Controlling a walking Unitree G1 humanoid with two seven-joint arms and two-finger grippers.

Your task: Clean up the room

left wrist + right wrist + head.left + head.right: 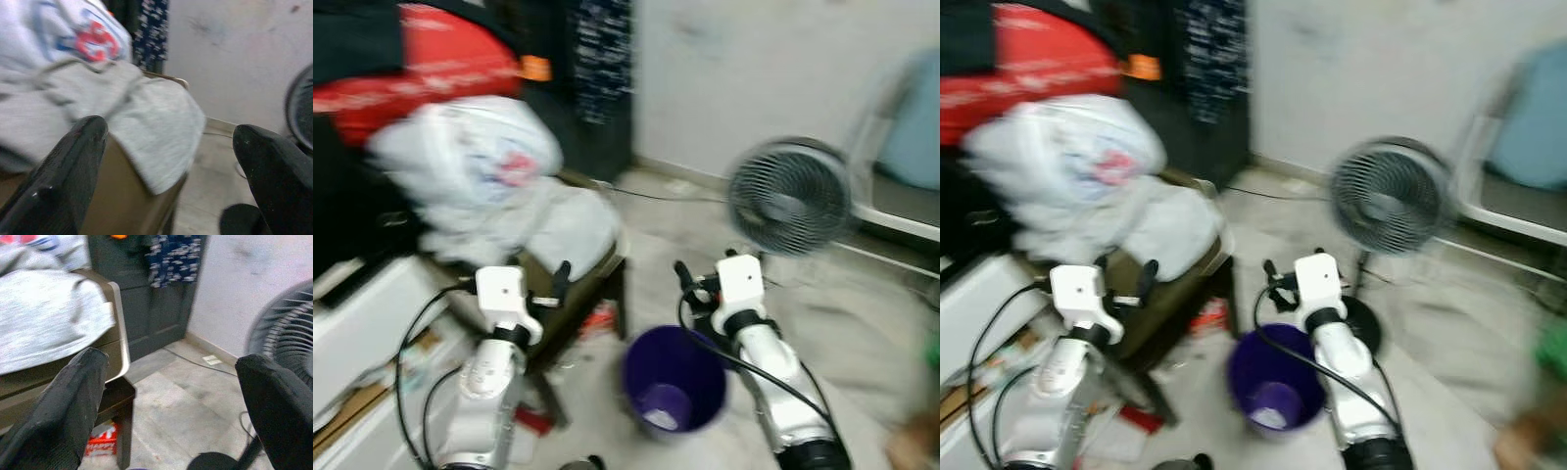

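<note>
Both grippers, left [558, 284] and right [690, 284], hold fingers apart, empty, on either side of the round purple plastic bin [674, 380] on the floor. Grey clothes [558, 230] overhang the brown chair [592, 279]; a careless swing might hit the grey standing fan [790, 196].

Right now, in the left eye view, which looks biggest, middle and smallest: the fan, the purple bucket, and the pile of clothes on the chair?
1. Pile of clothes, the biggest patch by far.
2. Fan and purple bucket: these look about alike; the picture is blurred and the bucket sits nearer the camera, so I won't rank them.
</note>
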